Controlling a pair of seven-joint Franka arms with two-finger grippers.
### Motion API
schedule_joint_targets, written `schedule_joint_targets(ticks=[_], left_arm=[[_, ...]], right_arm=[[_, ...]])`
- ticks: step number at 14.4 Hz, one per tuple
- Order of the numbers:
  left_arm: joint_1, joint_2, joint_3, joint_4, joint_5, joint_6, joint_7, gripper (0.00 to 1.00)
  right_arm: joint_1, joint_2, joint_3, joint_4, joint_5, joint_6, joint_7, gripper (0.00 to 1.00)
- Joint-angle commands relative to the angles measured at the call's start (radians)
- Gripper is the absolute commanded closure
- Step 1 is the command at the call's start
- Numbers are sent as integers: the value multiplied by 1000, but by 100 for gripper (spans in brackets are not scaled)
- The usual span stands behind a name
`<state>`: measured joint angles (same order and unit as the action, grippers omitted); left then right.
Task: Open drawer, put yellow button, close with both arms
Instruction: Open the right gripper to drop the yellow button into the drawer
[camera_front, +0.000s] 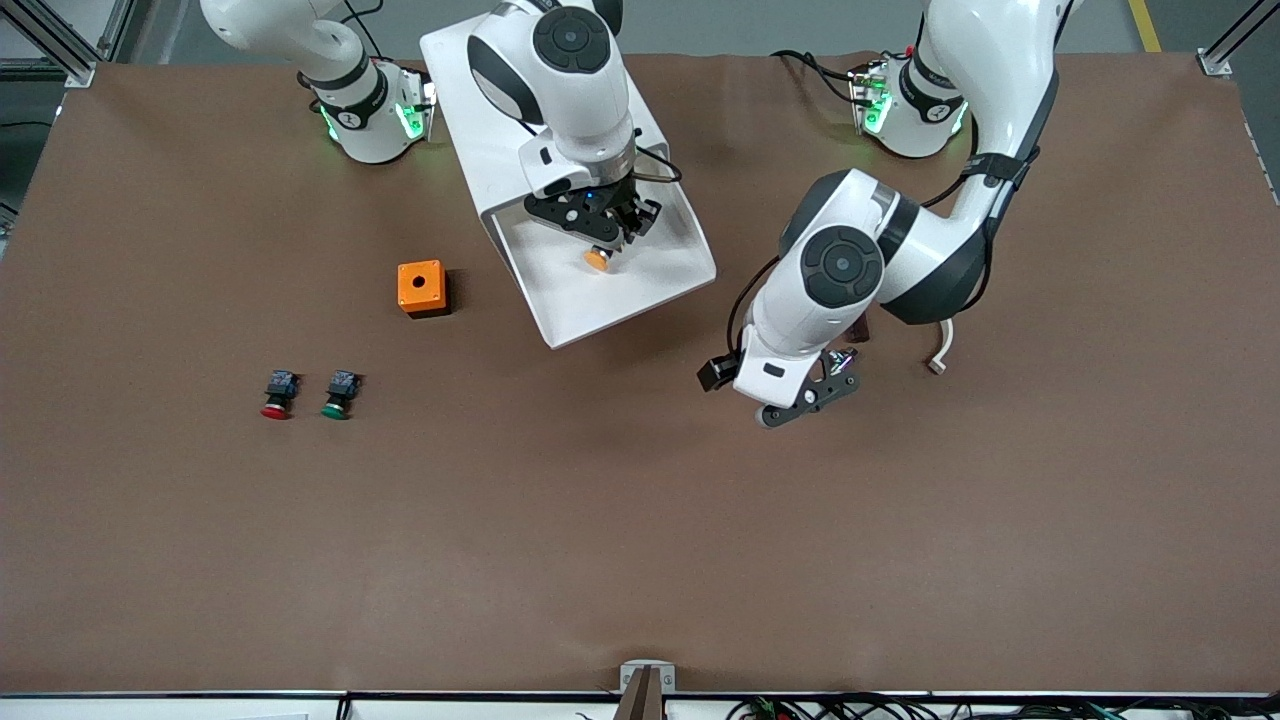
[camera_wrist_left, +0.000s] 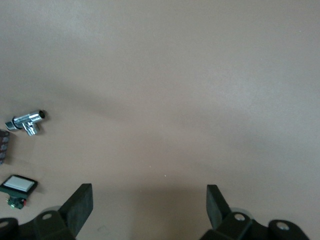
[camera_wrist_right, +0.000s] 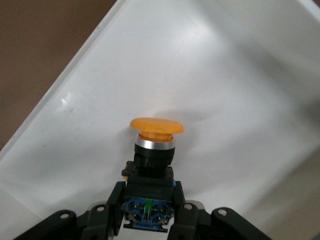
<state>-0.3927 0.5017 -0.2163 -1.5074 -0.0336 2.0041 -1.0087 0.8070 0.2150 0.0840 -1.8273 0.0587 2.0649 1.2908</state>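
The drawer (camera_front: 640, 295) stands pulled out of the white cabinet (camera_front: 470, 90), its white tray open to view. My right gripper (camera_front: 606, 243) hangs over the tray, shut on the yellow button (camera_front: 598, 259). In the right wrist view the fingers (camera_wrist_right: 116, 200) clamp the button's black-and-blue body, and the yellow cap (camera_wrist_right: 156, 125) points down at the drawer floor (camera_wrist_right: 235, 75), just above it. My left gripper (camera_front: 812, 398) is open over bare brown table beside the drawer, toward the left arm's end. Nothing lies between its fingers (camera_wrist_left: 80, 205).
An orange box with a hole (camera_front: 421, 288) sits beside the drawer, toward the right arm's end. A red-capped button (camera_front: 278, 394) and a green-capped button (camera_front: 340, 394) lie nearer the front camera. A small metal part (camera_wrist_left: 27, 121) lies near the left gripper.
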Motion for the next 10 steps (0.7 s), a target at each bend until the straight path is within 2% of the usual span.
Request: schedule_joint_targets(ticks=[1, 2, 3, 4, 10], left_arm=[[-20, 15, 0, 24, 27, 2, -48, 0], [-26, 27, 0, 29, 27, 2, -50, 0], [-38, 35, 0, 44, 31, 2, -50, 0], [-46, 40, 2, 49, 32, 2, -53, 0], [-101, 49, 2, 61, 31, 2, -111, 0]], right_arm=[[9, 0, -7, 8, -16, -3, 11, 100], [8, 0, -7, 8, -16, -5, 15, 81], [8, 0, -7, 11, -14, -5, 24, 33], [8, -2, -9, 14, -14, -6, 24, 0], [-5, -6, -13, 78, -13, -23, -1, 0]])
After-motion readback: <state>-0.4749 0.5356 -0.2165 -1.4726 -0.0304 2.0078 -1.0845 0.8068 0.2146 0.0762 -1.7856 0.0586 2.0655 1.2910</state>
